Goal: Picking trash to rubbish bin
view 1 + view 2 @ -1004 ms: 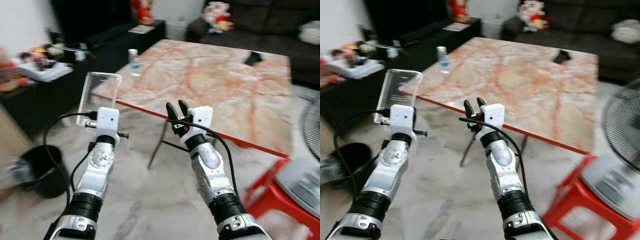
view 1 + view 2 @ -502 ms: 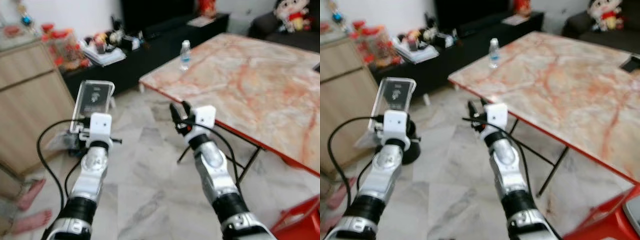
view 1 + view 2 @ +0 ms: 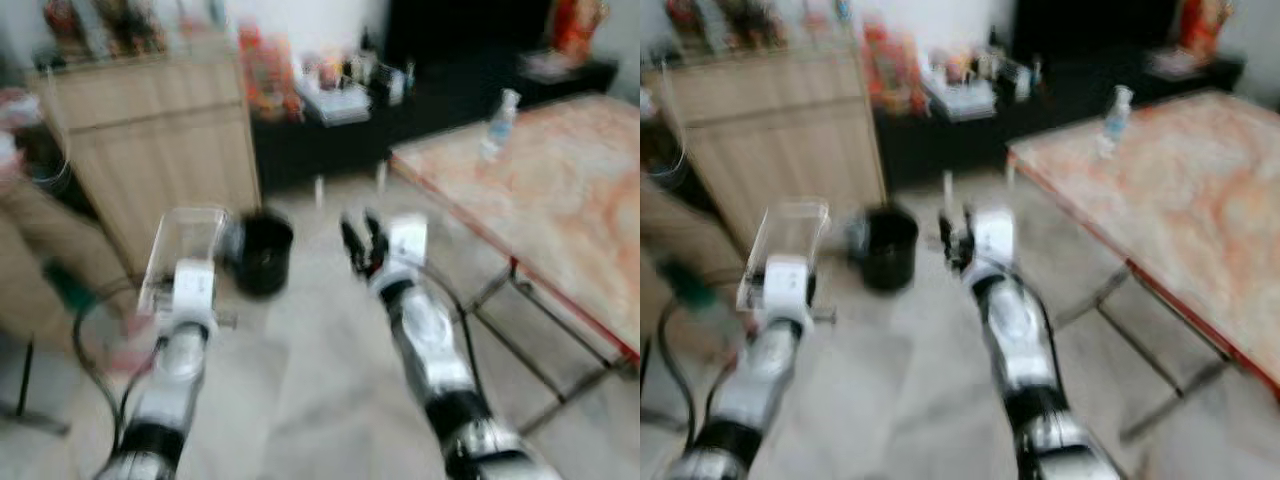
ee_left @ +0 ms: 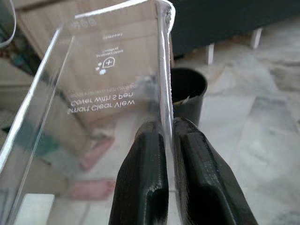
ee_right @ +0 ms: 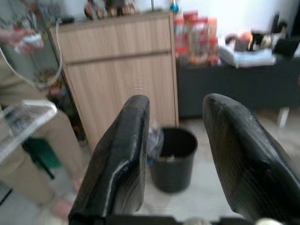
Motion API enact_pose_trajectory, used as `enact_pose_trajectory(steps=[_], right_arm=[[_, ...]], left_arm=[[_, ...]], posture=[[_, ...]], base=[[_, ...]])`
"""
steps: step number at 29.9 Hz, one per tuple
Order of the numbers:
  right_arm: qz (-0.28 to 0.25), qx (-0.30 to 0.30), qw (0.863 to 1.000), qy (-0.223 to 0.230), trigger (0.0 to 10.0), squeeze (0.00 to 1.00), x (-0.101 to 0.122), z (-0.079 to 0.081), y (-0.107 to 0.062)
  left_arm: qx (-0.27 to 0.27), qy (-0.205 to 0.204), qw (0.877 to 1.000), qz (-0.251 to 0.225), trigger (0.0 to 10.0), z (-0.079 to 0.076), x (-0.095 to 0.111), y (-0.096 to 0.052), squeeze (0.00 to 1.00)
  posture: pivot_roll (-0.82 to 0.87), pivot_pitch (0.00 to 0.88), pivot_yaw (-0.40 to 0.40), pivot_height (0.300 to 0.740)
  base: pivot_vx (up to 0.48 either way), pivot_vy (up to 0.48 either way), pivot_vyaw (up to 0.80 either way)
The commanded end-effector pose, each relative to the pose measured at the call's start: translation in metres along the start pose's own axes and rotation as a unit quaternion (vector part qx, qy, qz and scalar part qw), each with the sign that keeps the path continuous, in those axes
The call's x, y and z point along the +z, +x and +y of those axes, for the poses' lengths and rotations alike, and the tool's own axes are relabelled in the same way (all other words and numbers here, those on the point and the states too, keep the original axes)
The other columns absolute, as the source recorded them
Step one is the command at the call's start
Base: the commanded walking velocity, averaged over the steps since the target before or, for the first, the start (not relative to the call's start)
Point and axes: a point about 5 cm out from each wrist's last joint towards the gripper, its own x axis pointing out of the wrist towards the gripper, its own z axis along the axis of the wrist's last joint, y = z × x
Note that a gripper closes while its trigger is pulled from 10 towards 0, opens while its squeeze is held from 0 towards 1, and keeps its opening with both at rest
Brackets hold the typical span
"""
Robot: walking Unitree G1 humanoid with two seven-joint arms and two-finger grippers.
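Trash carry toward the bin

I'm pinching the clear plastic package point(image 4: 108, 93) in my left gripper point(image 4: 168, 140); black bin point(image 3: 262, 252) sitting ahead, slightly right; right gripper point(image 5: 176, 154) gaping, empty.

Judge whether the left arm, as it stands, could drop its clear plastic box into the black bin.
Probably not yet. The left gripper, jaws shut on the clear plastic box, is short of the black bin. Bare floor lies between, nothing blocking.
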Motion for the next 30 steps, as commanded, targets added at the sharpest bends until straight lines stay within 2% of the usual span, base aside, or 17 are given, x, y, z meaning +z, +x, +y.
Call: enact_pose_trajectory(steps=[1,4,9,12,18,20,22,23,24,26,28,30], right_arm=[[0.056,-0.018,0.998,-0.002,10.0,0.00,-0.023,-0.013,-0.012],[0.109,-0.026,0.994,-0.001,10.0,0.00,-0.043,-0.020,-0.024],[0.189,-0.070,0.979,0.008,10.0,0.00,-0.076,-0.037,-0.053],[0.211,-0.079,0.974,0.013,10.0,0.00,-0.084,-0.040,-0.061],[0.360,-0.127,0.924,0.028,10.0,0.00,-0.134,-0.048,-0.124],[0.373,-0.131,0.918,0.027,10.0,0.00,-0.138,-0.048,-0.129],[0.373,-0.131,0.918,0.026,10.0,0.00,-0.138,-0.048,-0.129],[0.404,-0.157,0.901,0.030,10.0,0.00,-0.151,-0.049,-0.154],[0.404,-0.157,0.901,0.030,10.0,0.00,-0.151,-0.049,-0.154],[0.431,-0.184,0.883,0.031,10.0,0.00,-0.160,-0.050,-0.175],[0.443,-0.201,0.873,0.039,10.0,0.00,-0.165,-0.050,-0.188],[0.458,-0.192,0.867,0.038,10.0,0.00,-0.169,-0.046,-0.195]], left_arm=[[-0.011,-0.008,1.000,0.005,10.0,-0.003,-0.006,-0.001,0.00],[-0.013,-0.013,1.000,0.016,10.0,-0.003,-0.014,-0.005,0.00],[-0.009,0.020,0.997,0.069,10.0,0.002,-0.042,-0.013,0.00],[-0.003,0.024,0.996,0.087,10.0,0.005,-0.050,-0.016,0.00],[0.024,0.019,0.989,0.143,10.0,0.022,-0.083,-0.036,0.00],[0.025,0.018,0.989,0.146,10.0,0.023,-0.086,-0.038,0.00],[0.025,0.018,0.989,0.146,10.0,0.023,-0.086,-0.037,0.00],[0.033,0.020,0.985,0.166,10.0,0.025,-0.097,-0.046,0.00],[0.033,0.020,0.985,0.166,10.0,0.025,-0.097,-0.046,0.00],[0.032,0.023,0.984,0.176,10.0,0.025,-0.106,-0.054,0.00],[0.039,0.013,0.983,0.181,10.0,0.026,-0.112,-0.061,0.00],[0.053,0.008,0.978,0.203,10.0,0.031,-0.122,-0.071,0.00]], posture=[[0.03,0.037,-0.010,0.740],[0.03,0.040,-0.015,0.740],[0.02,0.045,-0.018,0.740],[0.02,0.045,-0.018,0.740],[0.04,0.048,-0.023,0.740],[0.04,0.048,-0.023,0.740],[0.04,0.048,-0.023,0.740],[0.03,0.038,-0.016,0.740],[0.03,0.038,-0.016,0.740],[0.03,0.032,-0.008,0.740],[0.04,0.027,-0.002,0.740],[0.04,0.023,0.003,0.740]], base=[[0.000,0.000,0.00],[0.000,0.000,0.00],[0.000,0.000,0.00],[0.000,0.000,0.00],[0.000,0.000,0.00],[0.000,0.000,0.00],[0.000,0.000,0.00],[0.000,0.000,0.00],[0.000,0.000,0.00],[0.270,0.000,0.79],[0.285,0.000,0.80],[0.285,0.000,0.76]])
